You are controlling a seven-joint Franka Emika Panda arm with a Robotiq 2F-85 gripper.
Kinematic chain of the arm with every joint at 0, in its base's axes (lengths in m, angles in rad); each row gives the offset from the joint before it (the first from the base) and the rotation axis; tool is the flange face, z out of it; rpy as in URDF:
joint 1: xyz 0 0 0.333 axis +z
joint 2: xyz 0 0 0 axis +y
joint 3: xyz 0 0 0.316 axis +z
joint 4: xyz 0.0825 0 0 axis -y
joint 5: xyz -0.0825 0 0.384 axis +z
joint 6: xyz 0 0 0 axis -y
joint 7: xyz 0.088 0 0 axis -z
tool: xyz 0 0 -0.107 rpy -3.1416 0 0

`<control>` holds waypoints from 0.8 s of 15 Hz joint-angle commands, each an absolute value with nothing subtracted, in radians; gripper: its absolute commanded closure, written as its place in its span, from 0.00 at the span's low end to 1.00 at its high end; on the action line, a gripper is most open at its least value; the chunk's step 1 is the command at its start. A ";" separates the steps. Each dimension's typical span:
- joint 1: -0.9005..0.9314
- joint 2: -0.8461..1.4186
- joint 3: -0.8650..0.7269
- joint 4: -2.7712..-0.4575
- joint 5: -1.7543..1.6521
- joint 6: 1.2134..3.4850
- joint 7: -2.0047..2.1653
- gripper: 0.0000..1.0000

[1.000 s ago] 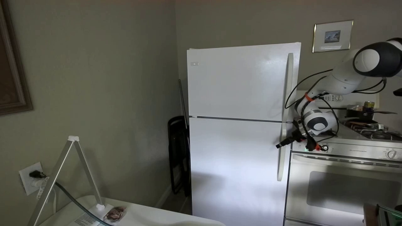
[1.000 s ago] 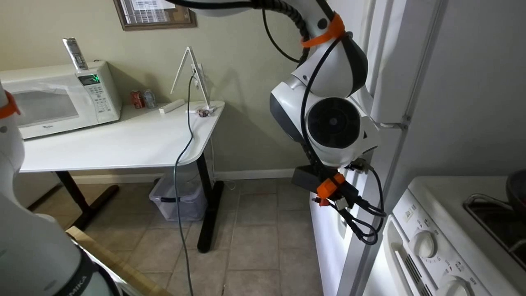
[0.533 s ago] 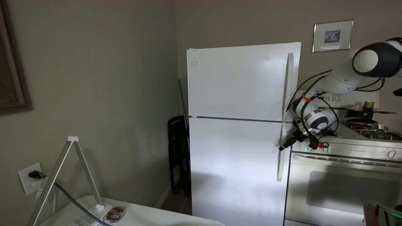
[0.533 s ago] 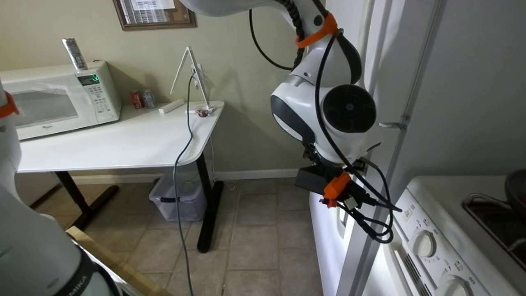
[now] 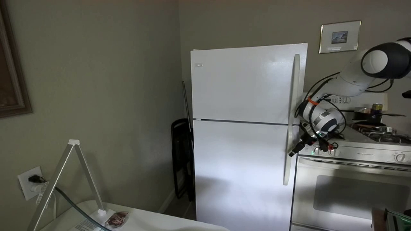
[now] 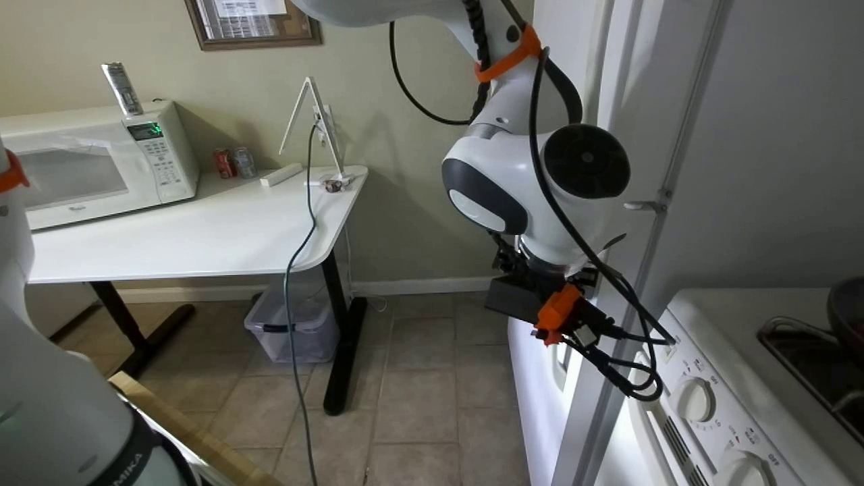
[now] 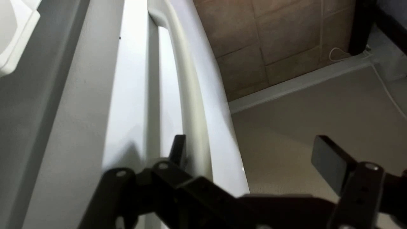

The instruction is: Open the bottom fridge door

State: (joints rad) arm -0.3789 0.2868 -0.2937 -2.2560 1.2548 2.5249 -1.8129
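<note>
- Standing beneath the shorter freezer door (image 5: 244, 86), the bottom fridge door (image 5: 237, 160) is seen fully closed in an exterior view.
- The long white handle (image 5: 287, 175) is mounted upright on that door, along its right edge as pictured there, beside the oven door (image 5: 359, 194).
- The gripper (image 7: 250, 152) is held with its jaws spread wide apart.
- In the wrist view the handle is framed between the two fingers (image 7: 329, 167), just beside one and well apart from the other; whether it is touched by the nearer one cannot be told.
- Behind the farther finger, a beige wall (image 7: 305, 121) is shown in that view.
- In an exterior view the fingertips (image 5: 292, 153) are pointed downward and toward the handle, and are overlaid on it at about its mid-length.
- The arm (image 5: 350, 78) is extended in from the picture's right, in front of the stove (image 5: 366, 152), with an orange band (image 6: 506, 64) wrapped around it and black cables (image 6: 628, 297) looped at its end.
- A dark pot (image 5: 366, 118) is set on the stove, and a small framed picture (image 5: 340, 37) is hung above.
- A microwave (image 6: 101, 158) and two cans (image 6: 225, 163) are placed on a white table (image 6: 182, 236), with a clear plastic bin (image 6: 293, 341) set on the tiled floor (image 6: 418, 405) beneath.
</note>
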 commanded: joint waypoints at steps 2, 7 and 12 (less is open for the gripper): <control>-0.322 0.183 -0.258 -2.441 1.200 2.471 -1.755 0.00; -0.226 0.136 -0.197 -2.557 1.212 2.510 -1.651 0.00; -0.170 0.109 -0.186 -2.626 1.166 2.703 -1.353 0.00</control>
